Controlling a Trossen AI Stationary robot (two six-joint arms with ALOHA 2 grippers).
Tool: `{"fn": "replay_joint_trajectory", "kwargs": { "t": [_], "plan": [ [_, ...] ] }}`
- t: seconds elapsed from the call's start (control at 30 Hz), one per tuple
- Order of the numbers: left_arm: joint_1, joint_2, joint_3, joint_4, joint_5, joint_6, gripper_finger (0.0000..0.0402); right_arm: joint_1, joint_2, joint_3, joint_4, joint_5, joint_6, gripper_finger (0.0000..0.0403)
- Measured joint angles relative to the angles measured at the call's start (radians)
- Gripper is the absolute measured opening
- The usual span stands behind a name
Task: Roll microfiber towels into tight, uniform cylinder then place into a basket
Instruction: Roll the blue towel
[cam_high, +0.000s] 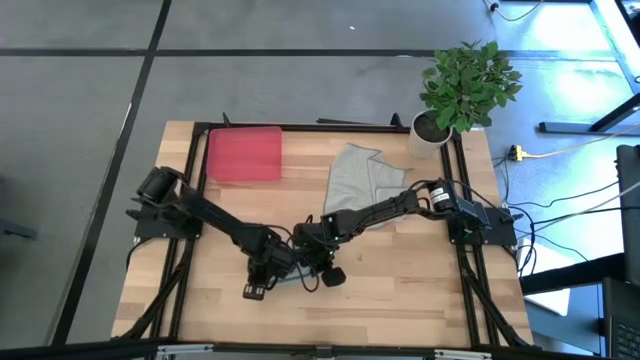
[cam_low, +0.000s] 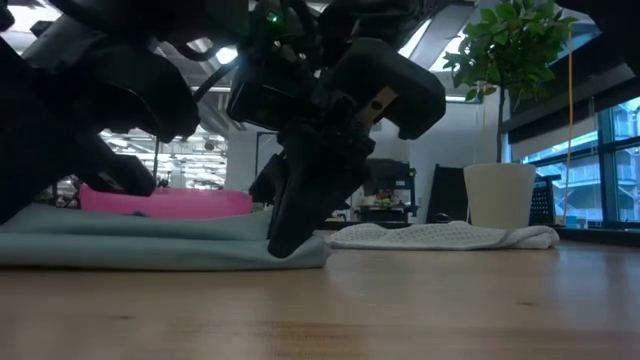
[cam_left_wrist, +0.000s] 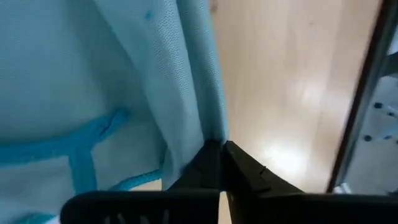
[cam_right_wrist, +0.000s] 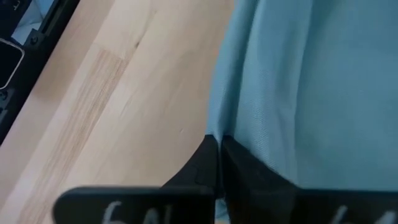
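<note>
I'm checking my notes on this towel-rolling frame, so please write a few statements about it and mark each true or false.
1. Both grippers are shut on the blue towel. True: the left gripper and the right gripper each pinch an edge of it.
2. The grey towel lies in the tray. False: it lies on the table, between the tray and the plant pot.
3. The tray holds a rolled towel. False: nothing shows in it.
4. The blue towel lies low on the table. True: the low view shows it flat, in folded layers.
5. The plant stands at the table's near left corner. False: far right corner.
</note>
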Motion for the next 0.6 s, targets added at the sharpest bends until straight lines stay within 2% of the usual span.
{"fn": "replay_joint_trajectory", "kwargs": {
  "t": [0.23, 0.6],
  "plan": [
    [-0.027, -0.083, -0.002, -0.058, -0.134, 0.0, 0.0, -0.001, 0.0, 0.0, -0.001, 0.001, -0.002, 0.001],
    [-0.091, -0.182, 0.0, -0.07, -0.262, -0.092, 0.0, -0.001, 0.0, 0.0, -0.001, 0.003, -0.004, 0.001]
  ]
}}
